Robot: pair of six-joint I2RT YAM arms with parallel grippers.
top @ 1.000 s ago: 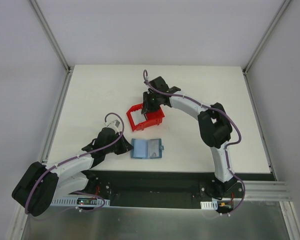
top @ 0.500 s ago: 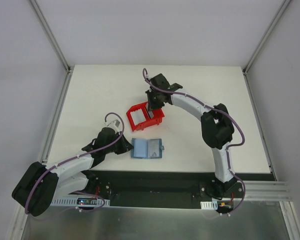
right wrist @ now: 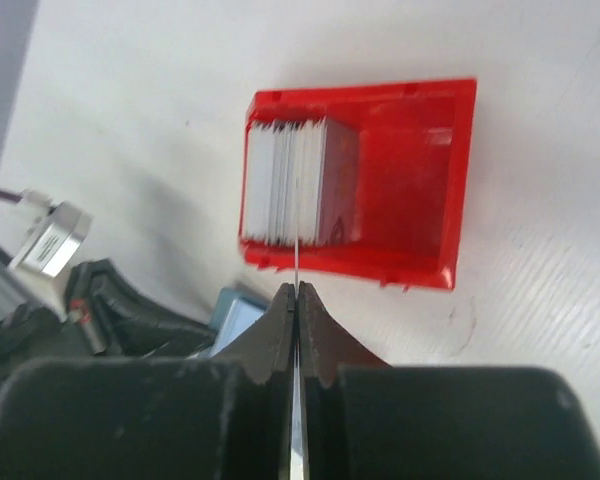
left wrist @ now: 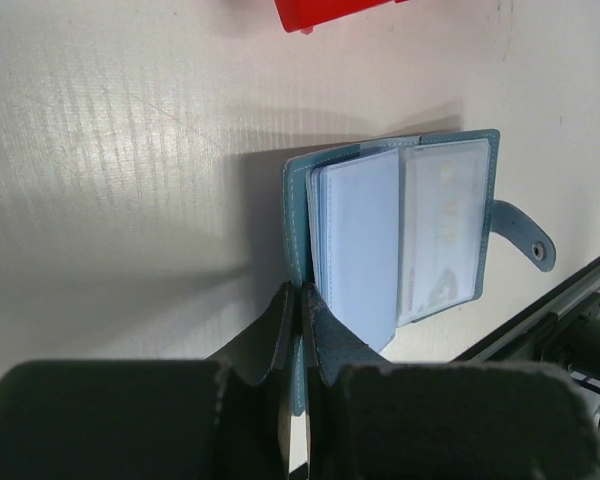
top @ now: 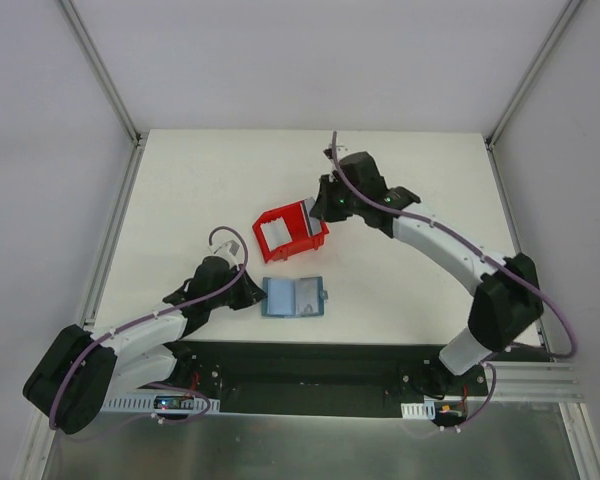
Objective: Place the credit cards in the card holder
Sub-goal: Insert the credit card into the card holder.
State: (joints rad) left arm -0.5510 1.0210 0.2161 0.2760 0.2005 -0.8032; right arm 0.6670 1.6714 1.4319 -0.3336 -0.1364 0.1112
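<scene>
The card holder (top: 294, 297) lies open near the front edge, a teal wallet with pale blue pockets (left wrist: 358, 240) and a snap tab (left wrist: 528, 242). My left gripper (left wrist: 302, 297) is shut on its left cover (left wrist: 298, 215); in the top view the gripper (top: 256, 295) sits at the wallet's left side. The credit cards (right wrist: 288, 184) stand as a stack in the red bin (right wrist: 400, 180). My right gripper (right wrist: 296, 292) is shut on one thin card (right wrist: 296, 255), seen edge-on, above the bin's near side. In the top view this gripper (top: 321, 208) hangs over the bin's right end (top: 302, 240).
The red bin's right half holds no cards. My left arm and its cable connector (right wrist: 48, 238) lie to the left of the wallet. The table's metal front rail (left wrist: 570, 320) runs just past the wallet.
My right gripper has shut on one card and risen up and to the right out of the bin, its elbow swinging far right. The left gripper and the wallet have not moved.
</scene>
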